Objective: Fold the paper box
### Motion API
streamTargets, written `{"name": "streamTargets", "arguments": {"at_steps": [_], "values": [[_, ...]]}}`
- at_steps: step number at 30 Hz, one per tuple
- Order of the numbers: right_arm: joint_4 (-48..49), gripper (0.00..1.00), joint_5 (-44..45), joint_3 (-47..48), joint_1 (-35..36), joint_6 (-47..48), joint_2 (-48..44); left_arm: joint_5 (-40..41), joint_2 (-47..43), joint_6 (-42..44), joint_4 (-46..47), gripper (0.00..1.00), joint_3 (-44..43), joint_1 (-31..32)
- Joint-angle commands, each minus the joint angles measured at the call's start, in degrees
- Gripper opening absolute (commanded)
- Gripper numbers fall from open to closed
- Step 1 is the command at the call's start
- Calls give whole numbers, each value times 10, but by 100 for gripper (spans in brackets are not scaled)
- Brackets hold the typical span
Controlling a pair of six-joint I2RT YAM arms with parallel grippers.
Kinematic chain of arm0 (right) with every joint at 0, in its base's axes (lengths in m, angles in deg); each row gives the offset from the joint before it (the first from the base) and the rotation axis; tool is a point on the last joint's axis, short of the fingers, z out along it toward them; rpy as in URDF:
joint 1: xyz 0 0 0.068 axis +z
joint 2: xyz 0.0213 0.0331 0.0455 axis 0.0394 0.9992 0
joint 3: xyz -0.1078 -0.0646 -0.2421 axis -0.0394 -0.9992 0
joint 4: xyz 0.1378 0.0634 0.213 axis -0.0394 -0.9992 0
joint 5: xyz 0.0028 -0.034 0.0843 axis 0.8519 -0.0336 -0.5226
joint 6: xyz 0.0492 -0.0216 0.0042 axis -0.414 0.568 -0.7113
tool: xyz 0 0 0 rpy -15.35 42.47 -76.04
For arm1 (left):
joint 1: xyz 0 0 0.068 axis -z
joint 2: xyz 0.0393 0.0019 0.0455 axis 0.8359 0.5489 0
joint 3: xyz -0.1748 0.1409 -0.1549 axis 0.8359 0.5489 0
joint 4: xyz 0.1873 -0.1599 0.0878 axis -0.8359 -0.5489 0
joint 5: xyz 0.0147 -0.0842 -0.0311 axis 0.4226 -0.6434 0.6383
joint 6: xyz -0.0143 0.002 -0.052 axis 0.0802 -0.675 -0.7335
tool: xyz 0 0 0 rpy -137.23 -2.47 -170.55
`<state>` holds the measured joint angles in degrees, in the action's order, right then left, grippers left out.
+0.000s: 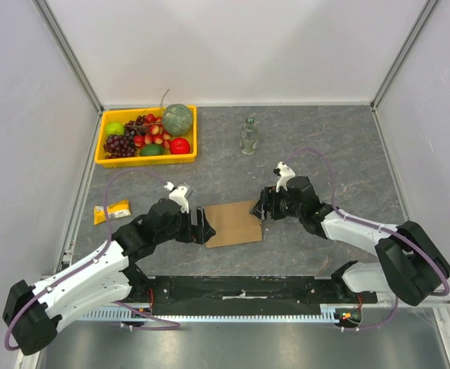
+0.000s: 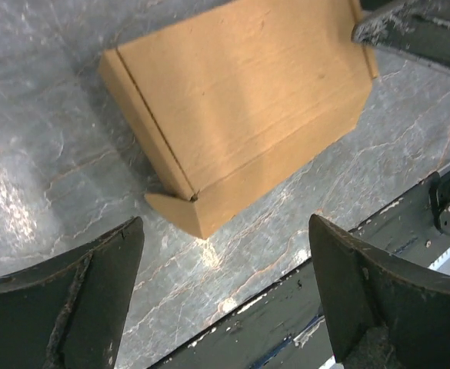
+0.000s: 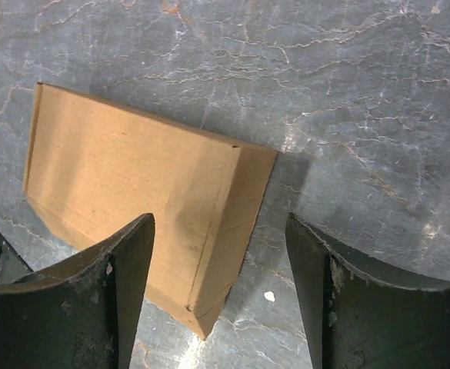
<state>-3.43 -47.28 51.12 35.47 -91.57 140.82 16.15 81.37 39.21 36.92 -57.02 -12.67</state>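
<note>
While it lies flat on the counter (image 1: 325, 154), the paper box (image 1: 232, 223) spans the gap between both arms, long axis running fingertip to fingertip. It lies just ahead of the spread left fingers (image 1: 201, 226) and right fingers (image 1: 261, 207), equally near; neither grips it.

High rear overview; two wrist views close over the same paper box (image 1: 232, 223), from opposite ends.
</note>
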Motion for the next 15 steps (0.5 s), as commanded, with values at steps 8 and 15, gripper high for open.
{"name": "streamTargets", "arguments": {"at_steps": [8, 15], "values": [[71, 75, 5, 15, -10, -24, 45, -8, -23, -56, 29, 95, 42, 25], [77, 75, -5, 14, -10, -21, 52, -9, 26, -31, 75, 96, 55, 38]]}}
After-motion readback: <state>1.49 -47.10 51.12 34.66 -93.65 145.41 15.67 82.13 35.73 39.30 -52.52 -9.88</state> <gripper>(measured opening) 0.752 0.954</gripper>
